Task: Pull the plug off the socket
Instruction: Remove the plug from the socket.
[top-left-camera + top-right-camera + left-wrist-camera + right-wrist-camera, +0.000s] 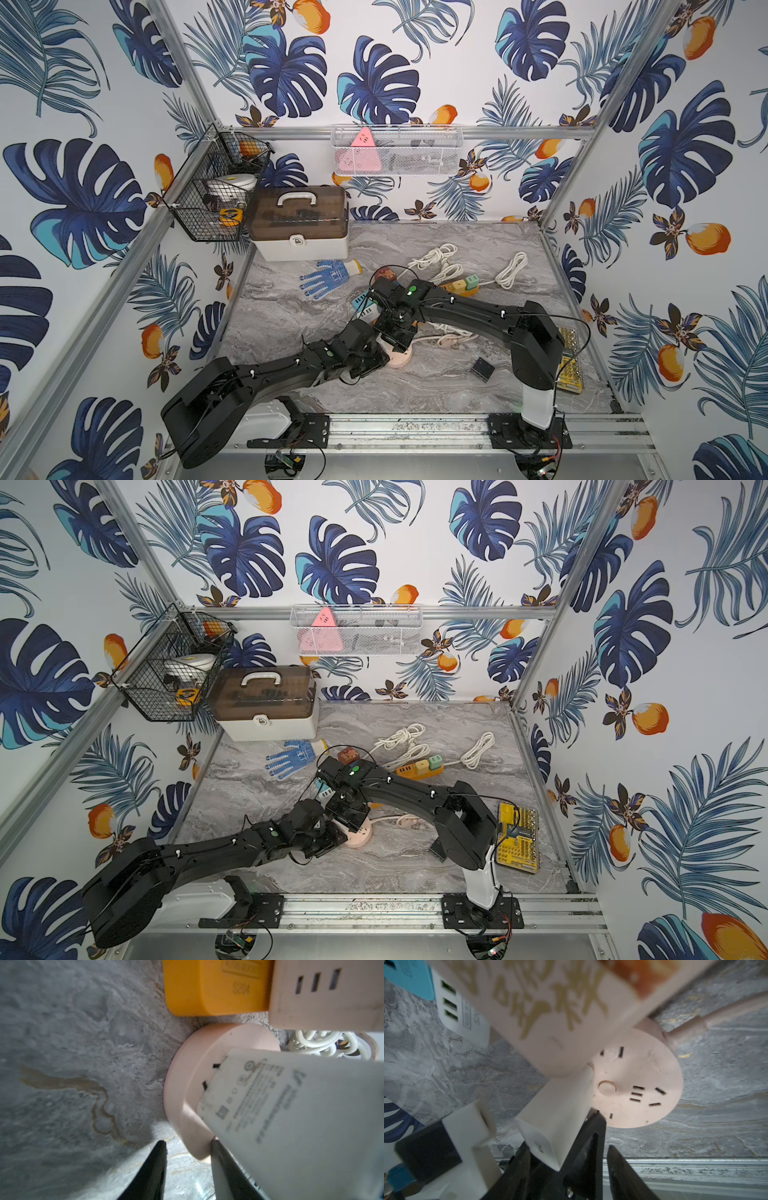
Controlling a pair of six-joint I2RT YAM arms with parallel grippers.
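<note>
**Top views.** In both top views the round pink socket (pixel 401 359) lay on the marble table (pixel 436 395) near its front edge. The left gripper (pixel 372 359) and the right gripper (pixel 395 332) met above it and covered part of its face. Around it lay a black cube (pixel 482 369), a blue-dotted glove (pixel 328 277), an orange power strip (pixel 459 287) carrying 2 plugs, and coiled white cords (pixel 511 270). A yellow bit case (pixel 517 837) lay at the table's right edge. The toolbox (pixel 301 222) stood closed. The black wire basket (pixel 199 208) held a white round item and a yellow tape measure (pixel 228 216). The white mesh basket (pixel 395 164) held a pink triangular block (pixel 360 156) and dark items.

**Left wrist view.** The white plug (pixel 291 1115) sat in the socket's face. The left gripper's jaws stood narrowly apart. 1 finger (pixel 224 1167) touched the socket's rim and the other showed table beside it, so a clamp could not be confirmed. A yellow plug body (pixel 207 987) and a cream USB block (pixel 328 991) crowded just beside the socket.

**Right wrist view.** The right gripper's jaws stood apart astride the white plug's free end, holding nothing. A black slotted part (pixel 592 1136) lay between them against the socket's rim. A blurred gold-lettered block (pixel 539 1012) hid part of the socket's face.
</note>
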